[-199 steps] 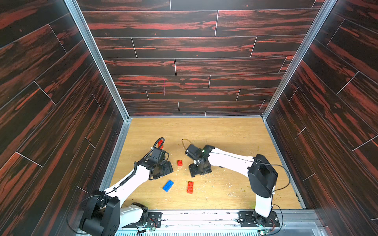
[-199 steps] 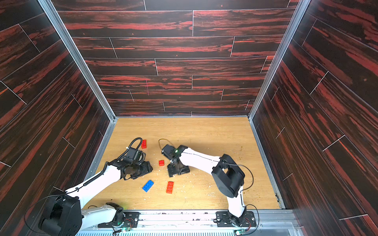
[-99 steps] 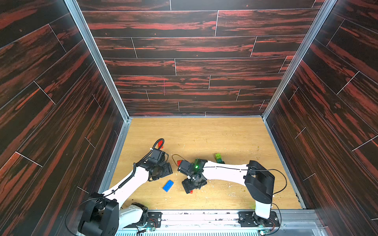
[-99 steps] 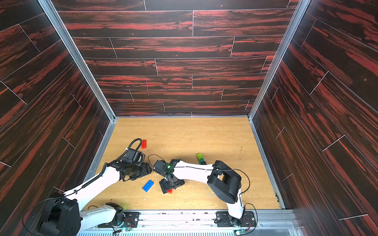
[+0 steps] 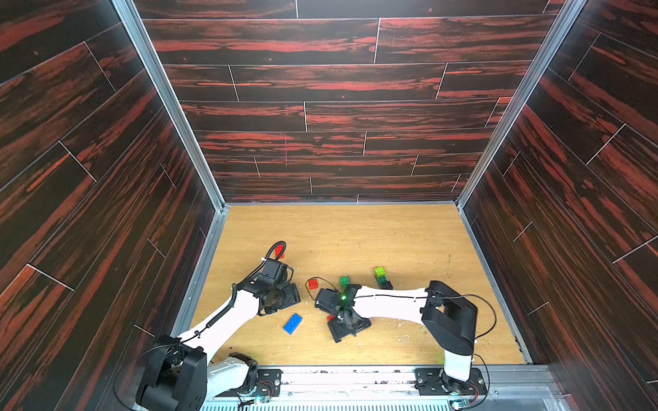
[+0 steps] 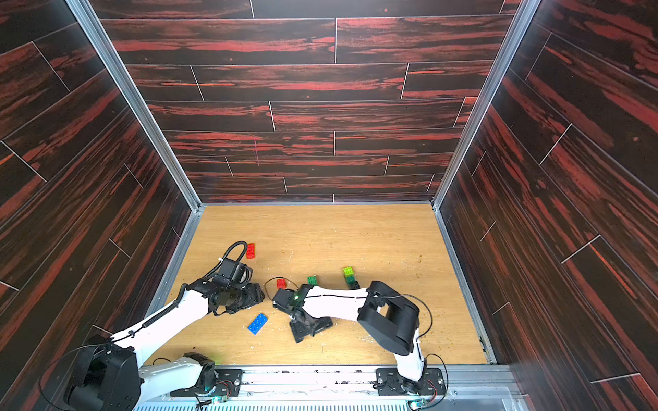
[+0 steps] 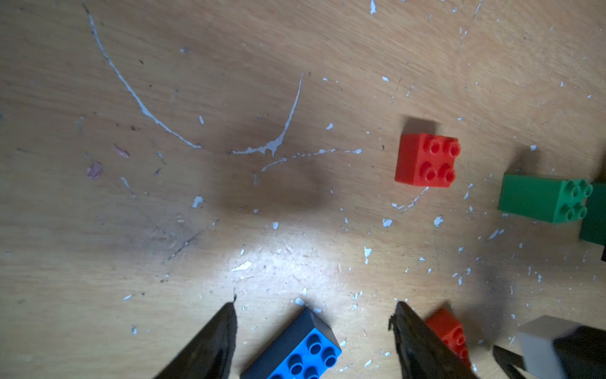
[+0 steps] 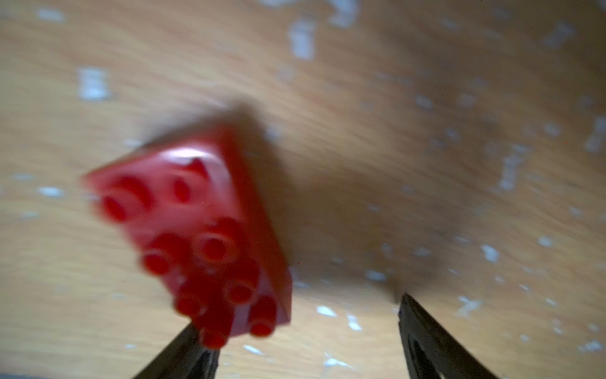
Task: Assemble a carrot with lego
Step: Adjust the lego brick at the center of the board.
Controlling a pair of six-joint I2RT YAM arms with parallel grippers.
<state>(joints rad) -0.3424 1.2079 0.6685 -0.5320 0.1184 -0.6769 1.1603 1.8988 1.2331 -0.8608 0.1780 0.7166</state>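
Right wrist view: your right gripper (image 8: 299, 315) gapes, with the red brick (image 8: 196, 229) beside one fingertip. Your left gripper (image 7: 314, 303) gapes too, the blue brick (image 7: 305, 351) showing between its jaws.

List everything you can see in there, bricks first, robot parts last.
far red oblong brick: one, red, back left.
near red oblong brick: one, red, at the right gripper.
red square brick: one, red, centre.
green brick: one, green, right of it.
lime brick and dark green brick: one each, touching, further right.
blue brick: one, blue, front left.
table: one, wood.
left gripper: one, black, jaws open.
right gripper: one, black, jaws open.
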